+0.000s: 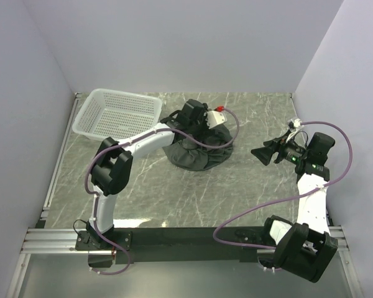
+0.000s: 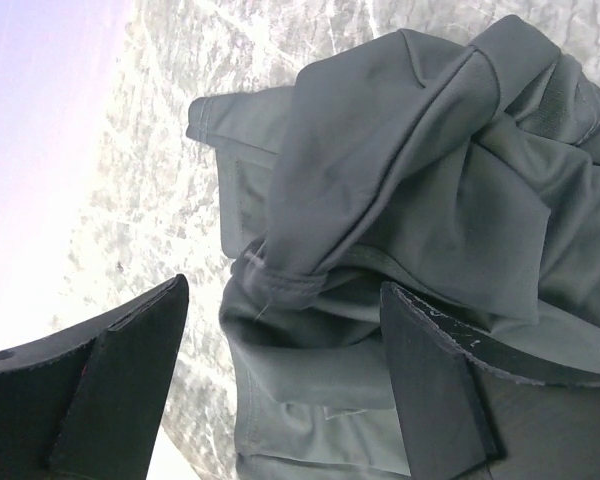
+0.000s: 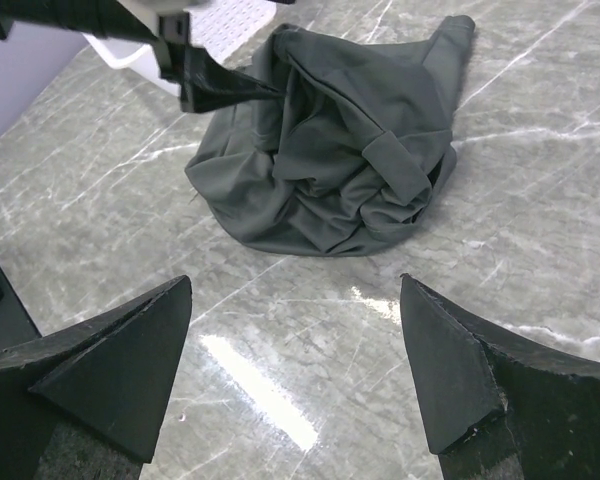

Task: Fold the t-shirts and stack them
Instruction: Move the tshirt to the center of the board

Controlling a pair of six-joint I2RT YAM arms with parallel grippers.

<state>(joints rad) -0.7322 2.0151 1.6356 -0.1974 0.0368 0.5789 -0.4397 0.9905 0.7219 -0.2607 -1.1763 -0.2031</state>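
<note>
The dark grey-green t-shirt (image 1: 198,156) lies crumpled in a heap on the marble table, near the middle. My left gripper (image 1: 196,124) hangs over the heap's far side with its jaws open. In the left wrist view the left gripper (image 2: 282,290) straddles bunched folds and a hemmed edge of the t-shirt (image 2: 410,180) without closing on them. My right gripper (image 1: 264,154) is open and empty, to the right of the heap and apart from it. In the right wrist view the right gripper (image 3: 295,285) is above bare table, with the t-shirt (image 3: 330,150) ahead of it.
A white plastic mesh basket (image 1: 115,112) stands at the back left, close to the heap; its corner also shows in the right wrist view (image 3: 225,18). White walls close in the table on the left, back and right. The arm bases sit at the near edge.
</note>
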